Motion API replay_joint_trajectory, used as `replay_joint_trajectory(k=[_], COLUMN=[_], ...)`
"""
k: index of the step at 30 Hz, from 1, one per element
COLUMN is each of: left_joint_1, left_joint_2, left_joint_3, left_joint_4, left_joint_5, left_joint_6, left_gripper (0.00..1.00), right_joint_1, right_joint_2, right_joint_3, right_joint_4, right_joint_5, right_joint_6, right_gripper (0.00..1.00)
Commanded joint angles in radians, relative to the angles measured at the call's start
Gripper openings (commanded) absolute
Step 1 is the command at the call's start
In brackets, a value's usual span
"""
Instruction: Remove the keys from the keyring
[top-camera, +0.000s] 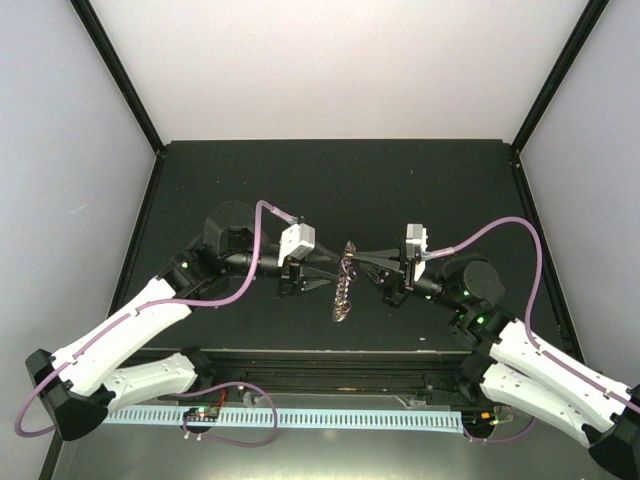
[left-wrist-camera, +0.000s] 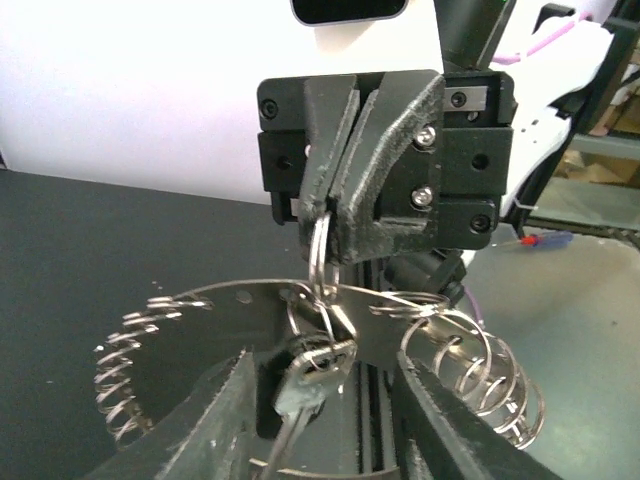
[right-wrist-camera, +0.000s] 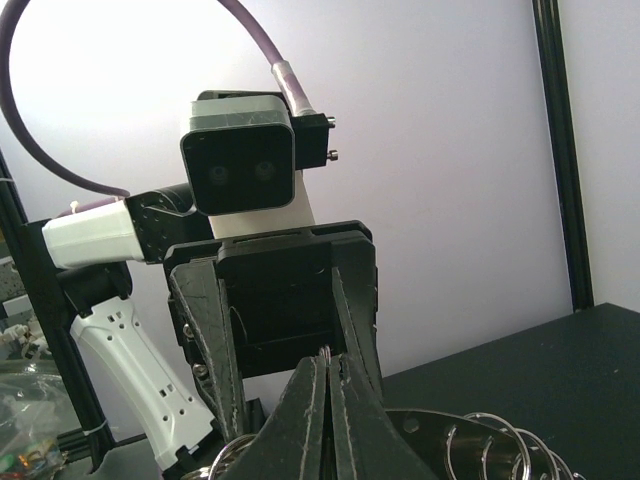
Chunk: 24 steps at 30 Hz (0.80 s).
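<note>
Top view: left gripper (top-camera: 338, 270) and right gripper (top-camera: 362, 260) meet tip to tip, the keyring (top-camera: 343, 295) hanging edge-on between them, its loops blurred. Left wrist: right fingers (left-wrist-camera: 385, 150) clamp a small split ring (left-wrist-camera: 318, 255); the key (left-wrist-camera: 300, 385) hangs just below. Left fingers (left-wrist-camera: 225, 420) straddle the keyring; I cannot tell whether they grip it. Right wrist: keyring cut off below.

Bright, even overhead light washes the walls (top-camera: 340, 70) near white, while the matt black worktop (top-camera: 300, 180) swallows shadows. In the left wrist view the backdrop (left-wrist-camera: 130, 90) blows out, the keyring (left-wrist-camera: 372, 340) glints, and the left claw's fingers (left-wrist-camera: 215, 430) blur near the lens; the right claw's fingers (right-wrist-camera: 298, 432) show as dark, backlit, sharp shapes.
</note>
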Motion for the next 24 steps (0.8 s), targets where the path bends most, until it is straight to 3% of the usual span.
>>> replay_joint_trajectory(k=[1,8,14,20,24], left_joint_1=[-0.006,-0.006,-0.006,-0.006,-0.008], left_joint_2=[-0.016,-0.027,-0.028,-0.029,-0.029], left_joint_3=[-0.012,-0.021,-0.021,-0.021,-0.022], left_joint_4=[0.058,0.068,0.072,0.073,0.074], left_joint_5=[-0.062,-0.085,-0.086,-0.084,-0.085], left_joint_6=[-0.021,-0.024,-0.026,-0.028,-0.028], left_gripper=[0.37,0.22,0.16,0.02,0.01], right_joint_1=[-0.003,-0.003,-0.002,-0.003,-0.001], right_joint_2=[0.010,0.029,0.039,0.038,0.043], right_joint_3=[0.010,0.013,0.013,-0.003,-0.026], right_joint_4=[0.080,0.089,0.090,0.112,0.175], right_joint_5=[-0.016,-0.030,-0.034,-0.002,0.041], right_joint_6=[0.019,0.026,0.027,0.029,0.044], right_gripper=[0.01,0.01,0.01,0.01,0.01])
